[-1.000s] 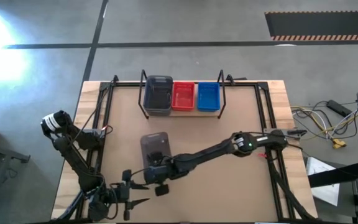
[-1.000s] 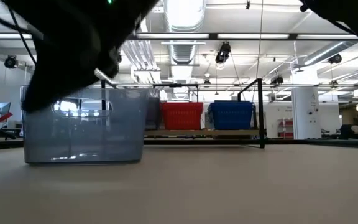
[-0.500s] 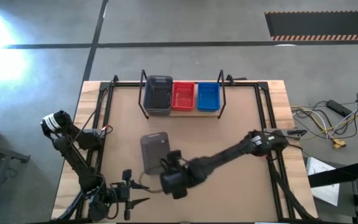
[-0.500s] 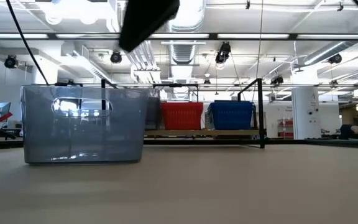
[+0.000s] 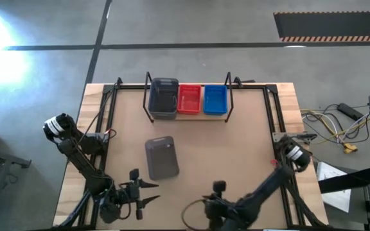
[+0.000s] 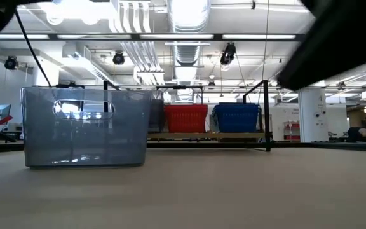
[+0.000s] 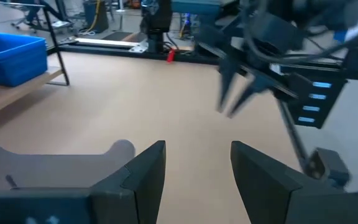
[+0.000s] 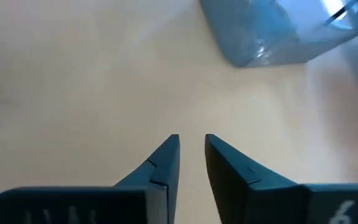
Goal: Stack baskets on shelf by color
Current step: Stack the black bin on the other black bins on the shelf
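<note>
On the shelf [image 5: 191,116] along the far side sit a stack of dark grey baskets [image 5: 164,97], red baskets [image 5: 189,98] and blue baskets [image 5: 215,98]. One more translucent grey basket [image 5: 161,157] stands upright on its base on the tabletop, also seen in the low view [image 6: 84,127] and the right wrist view [image 8: 278,31]. My right gripper [image 5: 218,188] hovers near the table's near edge, to the right of that basket, open by a narrow gap [image 8: 191,149]. My left gripper [image 5: 148,193] waits open at the near-left [image 7: 197,168].
Black wire uprights [image 5: 148,96] close the shelf's ends. Black rails [image 5: 272,115] run along the table's left, right and far sides. Bare tabletop [image 5: 223,147] lies between the loose basket and the shelf. My right gripper [image 7: 238,102] shows ahead in the left wrist view.
My right gripper has drawn away from the near end of the loose grey basket, swinging toward the table's near edge and to the right. The basket has stayed where it stood on the table.
</note>
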